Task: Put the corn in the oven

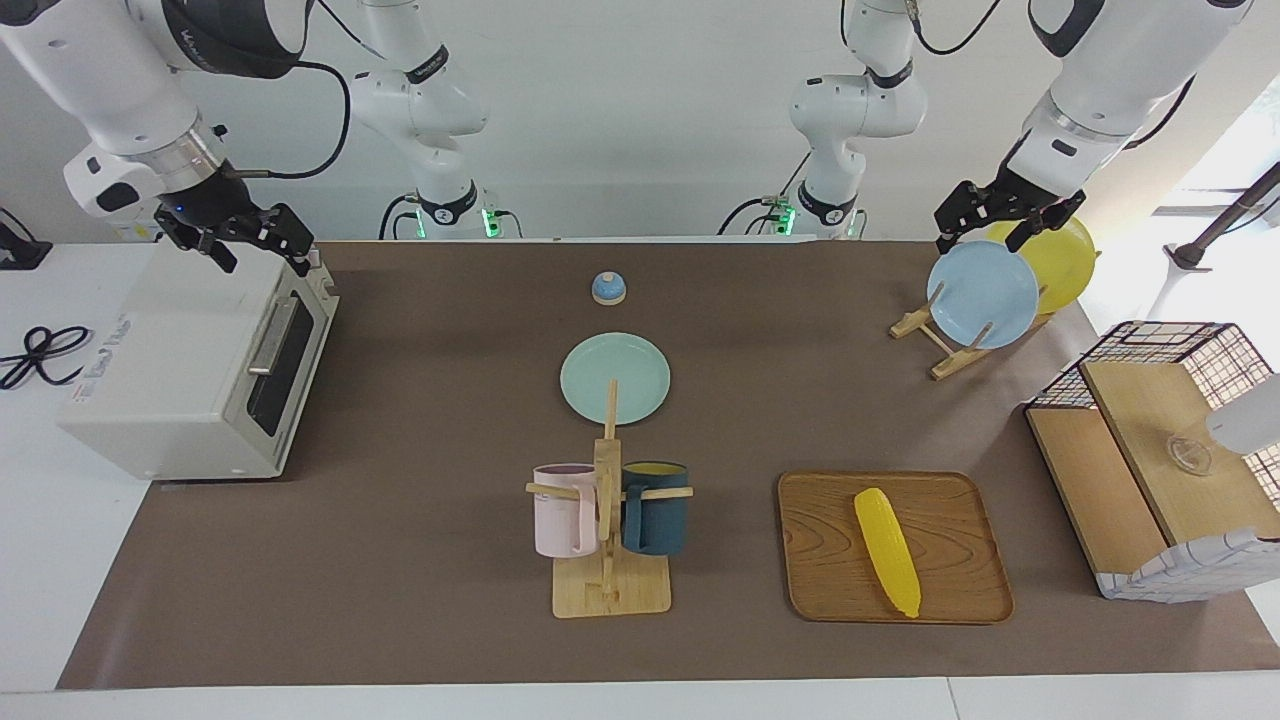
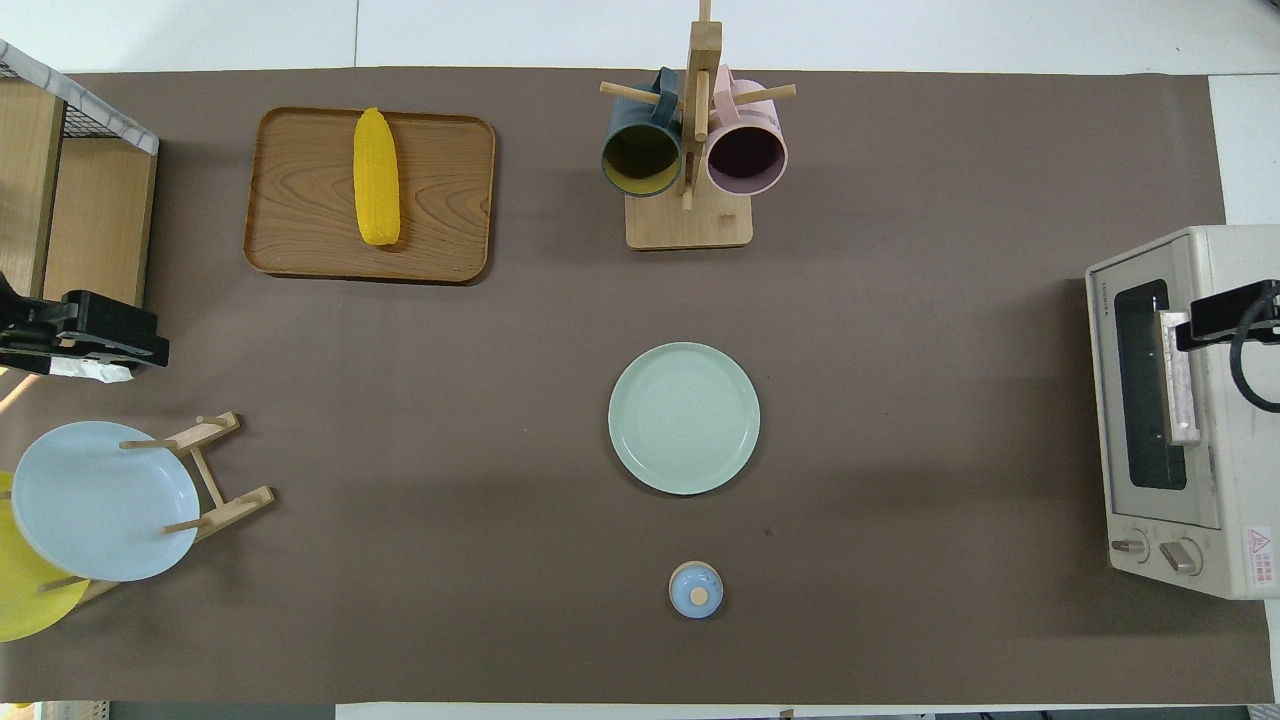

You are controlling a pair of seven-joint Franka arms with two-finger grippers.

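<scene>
The yellow corn (image 1: 887, 550) lies on a wooden tray (image 1: 820, 540), far from the robots toward the left arm's end of the table; it also shows in the overhead view (image 2: 377, 177) on the tray (image 2: 300, 190). The white oven (image 1: 170, 380) stands at the right arm's end with its dark glass door shut; it also shows in the overhead view (image 2: 1235, 480). My right gripper (image 1: 258, 255) hovers open and empty over the oven's top, also seen in the overhead view (image 2: 1215, 315). My left gripper (image 1: 985, 238) hangs open and empty between the plate rack and the basket, also seen in the overhead view (image 2: 110, 340).
A mug rack (image 1: 608, 560) with a pink and a dark blue mug stands beside the tray. A green plate (image 1: 614, 378) and a small blue knobbed lid (image 1: 608, 288) lie mid-table. A plate rack (image 1: 945, 350) holds a blue and a yellow plate. A wire-and-wood basket (image 1: 1150, 450) stands at the left arm's end.
</scene>
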